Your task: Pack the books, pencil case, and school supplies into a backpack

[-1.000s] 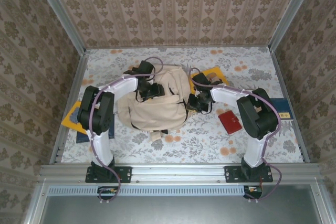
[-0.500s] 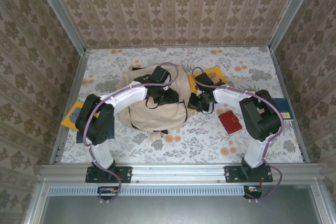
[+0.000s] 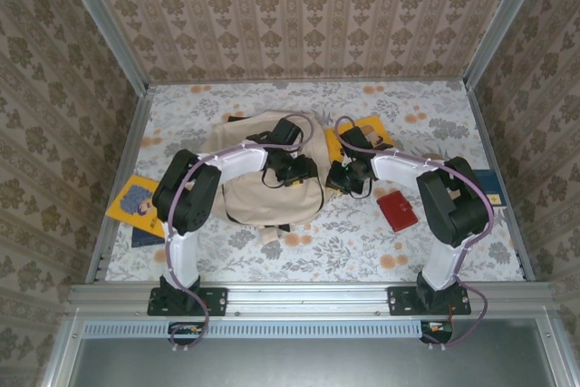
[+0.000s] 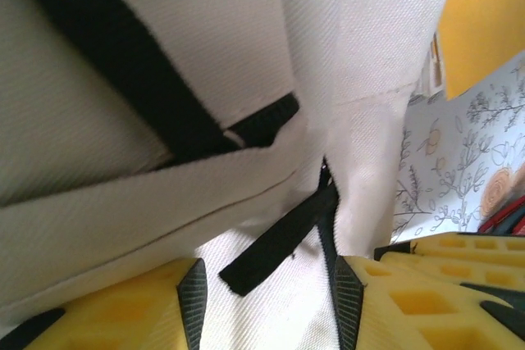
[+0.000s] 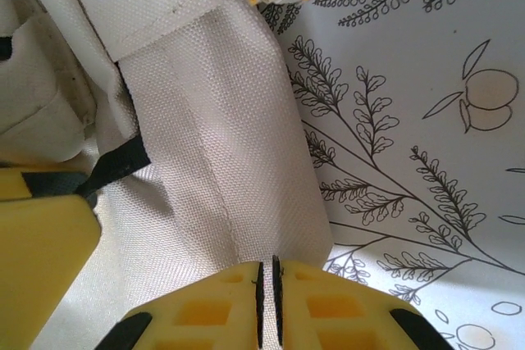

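Count: 4 flat books (2 yellow, 2 dark blue), 1 backpack, 1 pouch, 2 grippers.

Top view, L to R:
- **Far L edge of table [image 3: 362, 246]:** yellow book [image 3: 134, 198] w/ cartoon face lies flat. It overlaps a dark blue book [image 3: 149, 237] that sticks out at its near side.
- **Centre:** backpack [image 3: 263, 201], cream, lies flat w/ L arm reaching across it.
- **L gripper [image 3: 294, 169]:** sits on backpack's R part. On its wrist cam the fingers [image 4: 148, 309] stand apart w/ black pull strap [image 4: 279, 243] lying loose in the gap. Neither pad pinches it, so released.
- **R gripper [image 3: 347, 178]:** just R of that, at backpack's R edge, close to L gripper. On its wrist cam the fingers [image 5: 213, 309] are clenched w/ only a hairline slit, right at the fabric edge. Can't tell if any cloth is nipped.
- **Behind R gripper:** 2nd yellow book [image 3: 379, 130], flat, up against backpack's R side.
- **Near R arm:** red pouch [image 3: 397, 210], apart from backpack.
- **Far R edge:** 2nd dark blue book [image 3: 489, 189] w/ yellowish patch, partly hidden by R arm.
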### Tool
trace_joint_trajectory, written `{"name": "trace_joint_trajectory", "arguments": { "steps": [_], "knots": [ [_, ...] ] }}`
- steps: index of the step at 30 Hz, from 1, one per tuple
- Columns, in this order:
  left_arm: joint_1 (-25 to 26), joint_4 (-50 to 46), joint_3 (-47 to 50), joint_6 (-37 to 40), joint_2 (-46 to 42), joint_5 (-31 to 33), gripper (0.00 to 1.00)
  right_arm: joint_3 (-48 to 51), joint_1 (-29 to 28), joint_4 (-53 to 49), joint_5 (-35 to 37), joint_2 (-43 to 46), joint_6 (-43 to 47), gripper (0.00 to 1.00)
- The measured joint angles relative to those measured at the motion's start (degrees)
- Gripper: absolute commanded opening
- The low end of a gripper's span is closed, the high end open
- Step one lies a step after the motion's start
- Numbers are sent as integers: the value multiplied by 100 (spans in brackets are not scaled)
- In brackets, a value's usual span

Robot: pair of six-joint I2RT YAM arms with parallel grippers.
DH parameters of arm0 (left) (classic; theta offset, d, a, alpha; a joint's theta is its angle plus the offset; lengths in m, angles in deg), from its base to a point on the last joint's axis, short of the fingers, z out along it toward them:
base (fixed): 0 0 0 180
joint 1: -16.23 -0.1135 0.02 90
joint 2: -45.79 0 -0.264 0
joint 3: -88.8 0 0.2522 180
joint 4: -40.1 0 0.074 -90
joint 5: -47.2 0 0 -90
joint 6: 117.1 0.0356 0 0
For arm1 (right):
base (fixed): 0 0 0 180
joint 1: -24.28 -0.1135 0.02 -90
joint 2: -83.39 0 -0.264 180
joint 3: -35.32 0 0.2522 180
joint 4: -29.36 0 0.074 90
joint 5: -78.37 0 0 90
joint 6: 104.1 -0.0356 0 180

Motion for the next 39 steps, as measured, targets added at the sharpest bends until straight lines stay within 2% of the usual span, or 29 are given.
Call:
{"name": "trace_joint_trajectory", "arguments": {
  "steps": [7, 11, 19, 27, 32, 39],
  "knots": [
    [-7, 389, -31, -90, 85, -369, 38, 111, 79, 2, 4, 188, -9, 17],
    [7, 704, -31, -92, 85, -706, 40, 308, 195, 48, 157, 527, -103, 25],
    [107, 944, -138, -94, 129, -1051, 46, 568, 407, 107, 466, 1165, -192, 33],
    [-160, 942, -149, 13, 129, -1128, 52, 426, 407, 61, 409, 1080, -70, 41],
    [-378, 938, -151, 116, 129, -1290, 46, -105, 326, -136, 398, 702, 293, 40],
    [-391, 907, -291, 225, 138, -1449, 50, -293, 219, -216, 411, 511, 507, 41]
  ]
}}
